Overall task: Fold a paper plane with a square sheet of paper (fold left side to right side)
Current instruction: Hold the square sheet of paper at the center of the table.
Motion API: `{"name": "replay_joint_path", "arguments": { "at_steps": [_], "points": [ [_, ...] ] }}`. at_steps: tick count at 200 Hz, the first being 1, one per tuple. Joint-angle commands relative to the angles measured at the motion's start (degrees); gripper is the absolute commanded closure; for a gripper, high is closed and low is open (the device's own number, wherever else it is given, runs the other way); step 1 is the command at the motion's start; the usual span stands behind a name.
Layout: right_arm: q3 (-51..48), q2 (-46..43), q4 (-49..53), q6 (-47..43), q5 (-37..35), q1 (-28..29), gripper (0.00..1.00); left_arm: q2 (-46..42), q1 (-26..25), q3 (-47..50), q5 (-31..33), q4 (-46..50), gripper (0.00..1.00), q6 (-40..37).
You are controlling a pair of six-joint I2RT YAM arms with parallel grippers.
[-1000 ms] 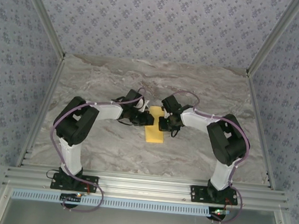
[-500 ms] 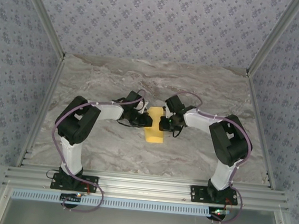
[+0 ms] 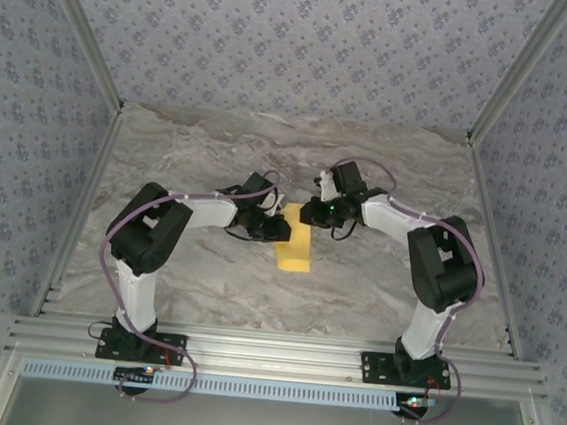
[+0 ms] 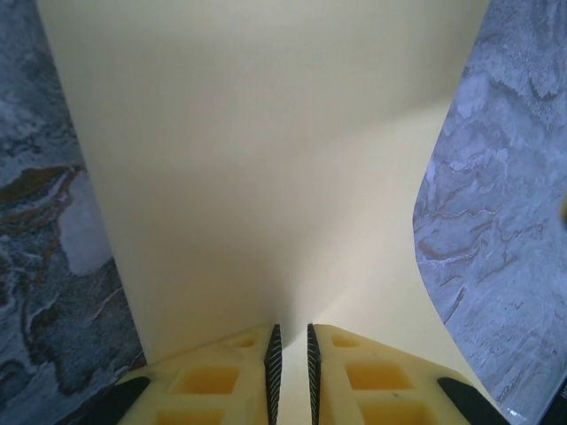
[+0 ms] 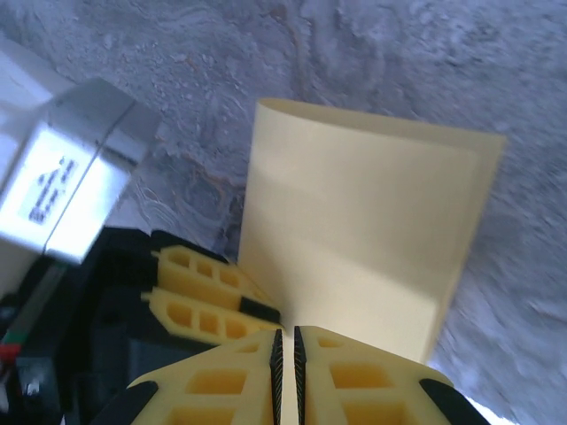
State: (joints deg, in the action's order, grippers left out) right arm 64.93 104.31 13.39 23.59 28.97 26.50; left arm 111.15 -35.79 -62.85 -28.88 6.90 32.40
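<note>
**Pinching the folded sheet, mid-worktop**

The square sheet of paper point(image 3: 295, 251) lies doubled into a narrow strip near the middle of the marble worktop point(image 3: 387, 283), long side running near to far. Left gripper point(image 3: 280, 230) is at the strip's left edge, fingers clamped on the paper, whose upper layer bows up. Right gripper point(image 3: 310, 213) is at the far right corner with its fingers pressed together. Cannot tell whether any paper is caught between them.

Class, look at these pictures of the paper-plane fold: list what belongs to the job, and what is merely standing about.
Belongs to the job:
yellow sheet of paper, folded over
left gripper, shut on the sheet
right gripper, shut, at the sheet's far end

Merely there:
marble table
patterned walls
aluminium frame
</note>
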Motion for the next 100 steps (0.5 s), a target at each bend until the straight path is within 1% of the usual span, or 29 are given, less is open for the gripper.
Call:
{"name": "replay_joint_path", "arguments": {
  "at_steps": [1, 32, 50, 100],
  "points": [
    [2.9, 4.2, -1.2, 1.6, 1.0, 0.7, 0.87, 2.4, -0.9, -0.2, 1.7, 3.9, 0.82, -0.8],
    [6.5, 8.7, -0.4, 2.0, -0.3, 0.9, 0.87, 2.2, -1.0, -0.3, 1.5, 3.8, 0.82, -1.1],
    [7.7, 10.3, 2.1, 1.5, -2.1, 1.2, 0.87, 1.6, -1.2, -0.1, 1.4, 3.8, 0.82, -1.5],
    [7.1, 12.8, 8.2, 0.7, -6.5, 1.5, 0.88, -0.8, -2.4, 0.7, 0.9, 3.4, 0.81, -3.5]
  ]
}}
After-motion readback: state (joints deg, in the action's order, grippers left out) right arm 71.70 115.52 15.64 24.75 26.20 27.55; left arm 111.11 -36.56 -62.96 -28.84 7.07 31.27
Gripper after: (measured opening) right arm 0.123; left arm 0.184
